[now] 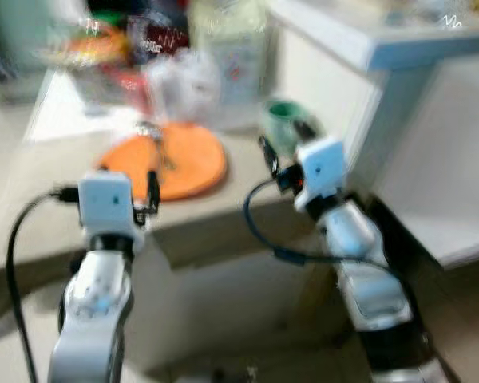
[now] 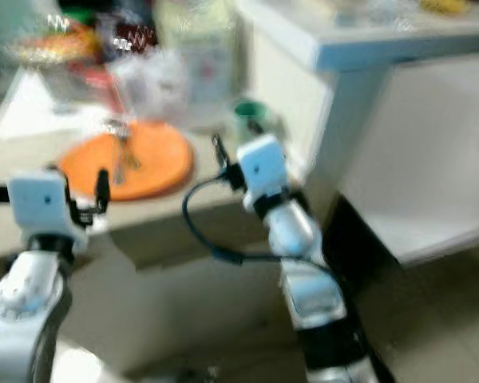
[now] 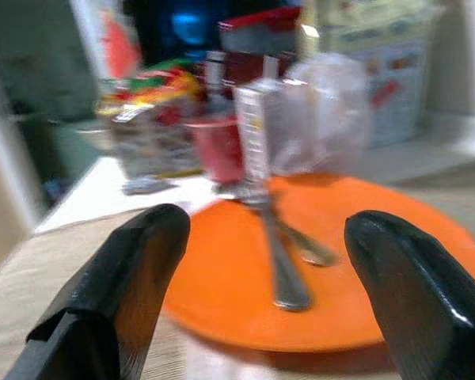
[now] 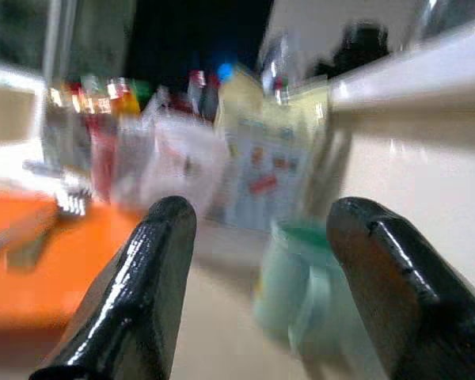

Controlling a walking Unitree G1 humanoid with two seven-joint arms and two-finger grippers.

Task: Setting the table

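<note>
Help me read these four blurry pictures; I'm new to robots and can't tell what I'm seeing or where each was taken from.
It is a humanoid robot with two silver arms, each ending in two black fingers. The two wide pictures come from cameras in its head, looking down at a table. The two close ones come from cameras on its wrists, looking out between the fingers.

On the table lies an orange plate with cutlery on it, a green cup beside it, and blurred packages behind.

The left gripper faces the plate; the right gripper faces the cup. Both are open and hold nothing.
</note>
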